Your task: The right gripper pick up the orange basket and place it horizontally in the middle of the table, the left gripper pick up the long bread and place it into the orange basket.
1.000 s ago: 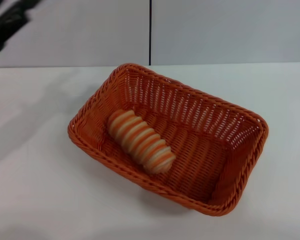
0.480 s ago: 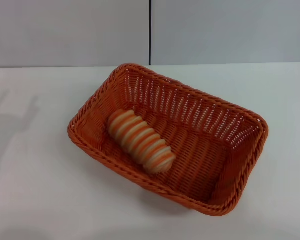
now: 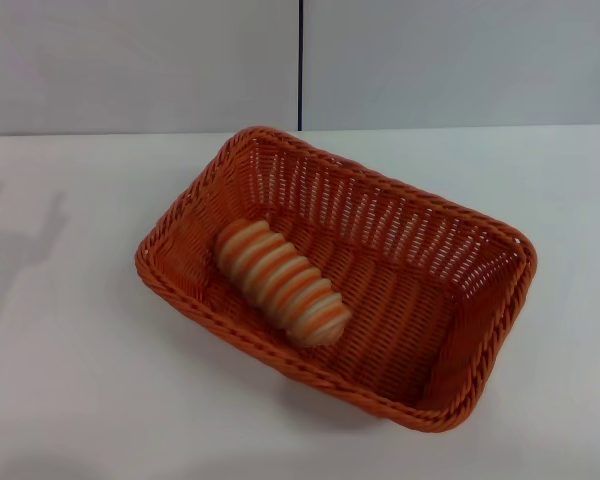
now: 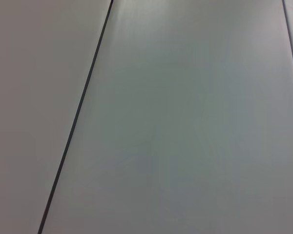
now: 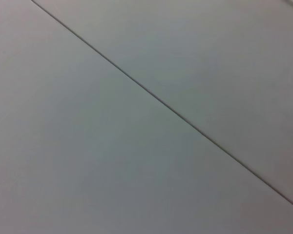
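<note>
The orange basket [image 3: 460, 300] rests on the white table [image 3: 70, 380], near the middle, lying at a slant in the head view. Inside it, toward its left end, lies the long bread [image 3: 281, 282], striped orange and cream, on the basket floor. Neither gripper appears in the head view. Both wrist views show only grey wall panels with dark seams, and no fingers.
A light grey wall [image 3: 140, 60] with a dark vertical seam [image 3: 300, 60] stands behind the table. A faint shadow [image 3: 15, 240] falls on the tabletop at the far left.
The dark left arm seen at the top left corner one second ago has gone out of view. Its shadow on the table's left side has shifted. Basket and bread have not moved.
</note>
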Robot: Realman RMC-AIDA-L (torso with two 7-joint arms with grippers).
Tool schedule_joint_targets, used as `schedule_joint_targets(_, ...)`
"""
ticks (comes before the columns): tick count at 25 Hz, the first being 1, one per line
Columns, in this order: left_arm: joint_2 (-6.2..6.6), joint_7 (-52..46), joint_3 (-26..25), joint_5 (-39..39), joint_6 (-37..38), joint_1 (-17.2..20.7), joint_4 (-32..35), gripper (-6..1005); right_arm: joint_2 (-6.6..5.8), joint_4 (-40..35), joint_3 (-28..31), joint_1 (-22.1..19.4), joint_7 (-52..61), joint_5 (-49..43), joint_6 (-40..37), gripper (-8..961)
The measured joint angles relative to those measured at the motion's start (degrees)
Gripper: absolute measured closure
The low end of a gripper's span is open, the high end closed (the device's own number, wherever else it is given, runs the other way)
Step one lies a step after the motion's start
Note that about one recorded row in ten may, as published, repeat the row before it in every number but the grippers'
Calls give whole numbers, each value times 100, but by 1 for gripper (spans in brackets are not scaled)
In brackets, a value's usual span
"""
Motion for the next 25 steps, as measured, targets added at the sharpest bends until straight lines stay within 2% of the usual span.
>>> schedule_joint_targets(8, 0, -29, -19, -8, -24, -8, -3, 172, 1, -27, 0, 55, 13, 80, 0, 271)
schedule_joint_targets(14, 1, -43, -64, -23, -29, -27, -29, 172, 7, -312, -13, 254, 16, 729, 51, 272)
schedule_joint_targets(25, 0, -45, -65, -46, -30, -4, -74, 172, 9, -371, -61, 132, 25, 708, 73, 273)
